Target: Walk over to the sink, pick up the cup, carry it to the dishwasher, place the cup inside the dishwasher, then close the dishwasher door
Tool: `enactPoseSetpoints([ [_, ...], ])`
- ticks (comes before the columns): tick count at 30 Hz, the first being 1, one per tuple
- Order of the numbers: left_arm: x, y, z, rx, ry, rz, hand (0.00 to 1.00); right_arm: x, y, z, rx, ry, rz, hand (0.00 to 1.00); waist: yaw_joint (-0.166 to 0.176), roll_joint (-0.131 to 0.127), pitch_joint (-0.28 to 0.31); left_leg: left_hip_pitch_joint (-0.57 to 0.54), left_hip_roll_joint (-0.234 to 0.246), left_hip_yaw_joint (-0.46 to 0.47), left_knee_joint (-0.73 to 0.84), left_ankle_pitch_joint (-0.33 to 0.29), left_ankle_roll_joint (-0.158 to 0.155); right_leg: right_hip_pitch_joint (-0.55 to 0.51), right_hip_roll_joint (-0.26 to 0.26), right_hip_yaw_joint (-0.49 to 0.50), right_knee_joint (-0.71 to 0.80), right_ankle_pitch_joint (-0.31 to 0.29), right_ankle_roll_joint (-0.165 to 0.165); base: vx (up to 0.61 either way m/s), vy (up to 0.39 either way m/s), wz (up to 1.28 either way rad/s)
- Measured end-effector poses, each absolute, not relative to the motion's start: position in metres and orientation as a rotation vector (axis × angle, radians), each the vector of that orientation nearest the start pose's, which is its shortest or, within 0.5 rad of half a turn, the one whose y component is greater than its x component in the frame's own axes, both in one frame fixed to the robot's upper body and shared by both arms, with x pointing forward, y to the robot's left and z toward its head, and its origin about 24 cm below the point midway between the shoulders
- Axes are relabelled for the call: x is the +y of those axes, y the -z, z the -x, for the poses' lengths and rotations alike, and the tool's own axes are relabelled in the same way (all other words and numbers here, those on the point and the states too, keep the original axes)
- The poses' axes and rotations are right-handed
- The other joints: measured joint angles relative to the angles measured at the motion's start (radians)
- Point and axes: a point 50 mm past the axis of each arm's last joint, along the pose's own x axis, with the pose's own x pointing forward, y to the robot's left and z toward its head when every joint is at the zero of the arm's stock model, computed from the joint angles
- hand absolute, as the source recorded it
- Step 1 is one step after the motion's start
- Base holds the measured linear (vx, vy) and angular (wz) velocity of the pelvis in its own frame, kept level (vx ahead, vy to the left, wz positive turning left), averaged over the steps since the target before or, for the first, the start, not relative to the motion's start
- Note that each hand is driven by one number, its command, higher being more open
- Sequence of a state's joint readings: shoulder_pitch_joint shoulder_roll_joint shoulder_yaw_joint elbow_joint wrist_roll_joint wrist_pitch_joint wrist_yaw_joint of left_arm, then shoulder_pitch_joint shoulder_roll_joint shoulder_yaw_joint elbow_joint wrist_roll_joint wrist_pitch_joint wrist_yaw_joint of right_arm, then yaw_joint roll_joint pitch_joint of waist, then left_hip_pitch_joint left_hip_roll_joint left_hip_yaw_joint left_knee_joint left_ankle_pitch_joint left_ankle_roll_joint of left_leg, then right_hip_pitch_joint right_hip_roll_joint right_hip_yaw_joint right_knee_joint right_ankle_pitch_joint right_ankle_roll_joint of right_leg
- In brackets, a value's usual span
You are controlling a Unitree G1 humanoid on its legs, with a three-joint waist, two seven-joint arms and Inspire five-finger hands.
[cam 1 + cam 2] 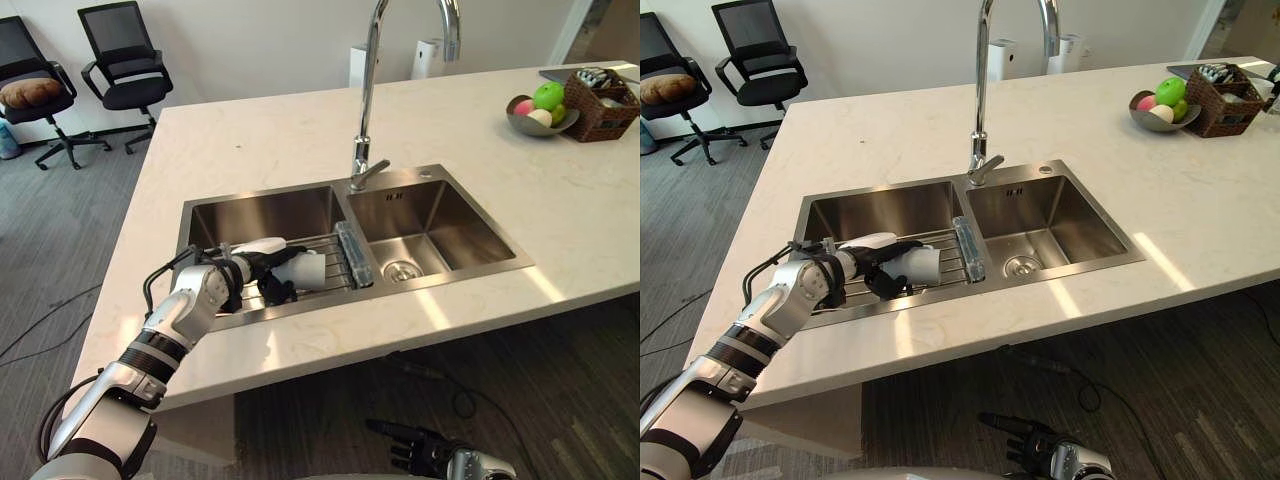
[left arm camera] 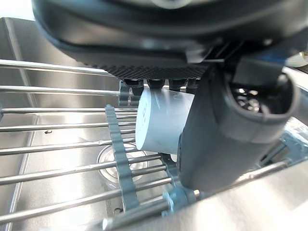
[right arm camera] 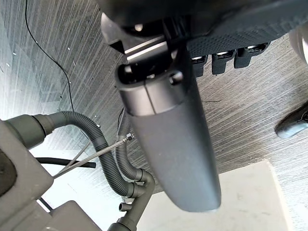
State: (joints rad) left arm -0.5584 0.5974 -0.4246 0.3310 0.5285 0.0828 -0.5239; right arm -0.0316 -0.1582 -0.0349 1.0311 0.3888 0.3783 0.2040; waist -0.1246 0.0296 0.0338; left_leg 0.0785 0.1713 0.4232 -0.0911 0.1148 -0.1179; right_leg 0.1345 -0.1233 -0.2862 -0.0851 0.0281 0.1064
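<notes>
**Cup on the sink rack within the open left hand**

A double steel sink point(image 1: 440, 215) is set into a pale countertop point(image 1: 250, 140), with a tall curved faucet point(image 1: 368, 100) standing behind the divider between the two basins. A wire rack point(image 1: 335, 275) is laid across the front of the left basin, and its grey end bar point(image 1: 355, 252) rests against the divider. At the counter's far right corner a bowl of fruit point(image 1: 530, 125) is seen touching a wicker basket point(image 1: 600, 115), both well apart from the sink. Two black office chairs point(image 1: 125, 50) stand on the grey floor beyond the counter's left end.

The cup point(image 1: 305, 268) is plain white, without visible markings, and lies on its side on the rack over the left basin, near the end bar. It is not yet gripped by the left hand point(image 1: 268, 284), which is reached in over the sink's front rim. The fingers are stretched along the cup's far side and the black thumb is on its near side.

In the left wrist view the cup's smooth wall and one flat round end are shown between the fingers and the thumb, and the left basin's drain point(image 2: 115, 166) is seen through the rack's bars. In the eye views that drain is hidden.

The right hand point(image 1: 415, 445) hangs low below the counter's front edge, with its fingers loosely extended and nothing held. In the right wrist view grey corrugated hoses point(image 3: 103, 149) are shown beneath the counter.
</notes>
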Motion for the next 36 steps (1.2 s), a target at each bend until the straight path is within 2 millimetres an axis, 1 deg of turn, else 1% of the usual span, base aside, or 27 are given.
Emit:
enactPoseSetpoints([
  [8, 0.181, -0.09, -0.348, 0.247, 0.636, -1.319, 1.0, -0.194, 0.156, -0.116, 1.278, 0.081, -0.442, 1.0, -0.005, 0.001, 0.0, 0.0, 0.0, 0.006, 0.003, -0.001, 0.0, -0.008, 0.0, 0.012, 0.001, 0.004, 0.0, 0.0, -0.009, -0.05],
  [14, 0.183, -0.089, -0.35, 0.265, 0.637, -1.323, 1.0, -0.193, 0.155, -0.118, 1.266, 0.072, -0.437, 1.0, -0.024, 0.002, -0.001, 0.001, 0.0, 0.012, 0.003, -0.001, 0.0, -0.012, -0.001, 0.019, 0.0, 0.008, 0.0, -0.02, -0.005, -0.03],
  [22, 0.181, -0.087, -0.354, 0.278, 0.649, -1.383, 1.0, -0.194, 0.155, -0.118, 1.253, 0.062, -0.449, 1.0, -0.029, 0.005, -0.002, 0.004, 0.0, 0.029, 0.003, -0.003, 0.001, -0.021, -0.002, 0.036, 0.0, 0.013, 0.0, -0.02, -0.005, -0.05],
  [23, 0.18, -0.087, -0.354, 0.276, 0.65, -1.388, 0.0, -0.194, 0.155, -0.118, 1.253, 0.062, -0.449, 1.0, -0.029, 0.005, -0.003, 0.004, 0.0, 0.03, 0.003, -0.003, 0.0, -0.021, -0.002, 0.037, 0.0, 0.013, 0.0, 0.0, 0.0, 0.0],
  [28, 0.178, -0.084, -0.356, 0.269, 0.629, -1.406, 0.0, -0.194, 0.155, -0.118, 1.256, 0.055, -0.435, 1.0, -0.029, 0.007, -0.004, 0.007, 0.0, 0.033, 0.003, -0.003, 0.0, -0.021, -0.002, 0.04, 0.0, 0.013, 0.0, 0.0, -0.002, -0.01],
  [30, 0.176, -0.077, -0.356, 0.28, 0.641, -1.404, 0.0, -0.194, 0.155, -0.118, 1.255, 0.053, -0.432, 1.0, -0.03, 0.007, -0.004, 0.009, 0.0, 0.036, 0.003, -0.004, 0.0, -0.021, -0.002, 0.043, 0.0, 0.013, 0.001, -0.02, -0.012, -0.04],
  [32, 0.175, -0.075, -0.356, 0.274, 0.639, -1.396, 0.0, -0.194, 0.155, -0.118, 1.256, 0.052, -0.431, 1.0, -0.03, 0.007, -0.004, 0.009, 0.0, 0.037, 0.003, -0.004, 0.0, -0.021, -0.002, 0.044, 0.0, 0.013, 0.001, 0.0, 0.0, 0.0],
  [36, 0.175, -0.073, -0.356, 0.245, 0.596, -1.391, 0.0, -0.194, 0.155, -0.118, 1.256, 0.05, -0.426, 1.0, -0.03, 0.008, -0.004, 0.01, 0.0, 0.038, 0.003, -0.006, 0.0, -0.021, -0.002, 0.044, 0.0, 0.013, 0.001, 0.0, 0.0, 0.0],
])
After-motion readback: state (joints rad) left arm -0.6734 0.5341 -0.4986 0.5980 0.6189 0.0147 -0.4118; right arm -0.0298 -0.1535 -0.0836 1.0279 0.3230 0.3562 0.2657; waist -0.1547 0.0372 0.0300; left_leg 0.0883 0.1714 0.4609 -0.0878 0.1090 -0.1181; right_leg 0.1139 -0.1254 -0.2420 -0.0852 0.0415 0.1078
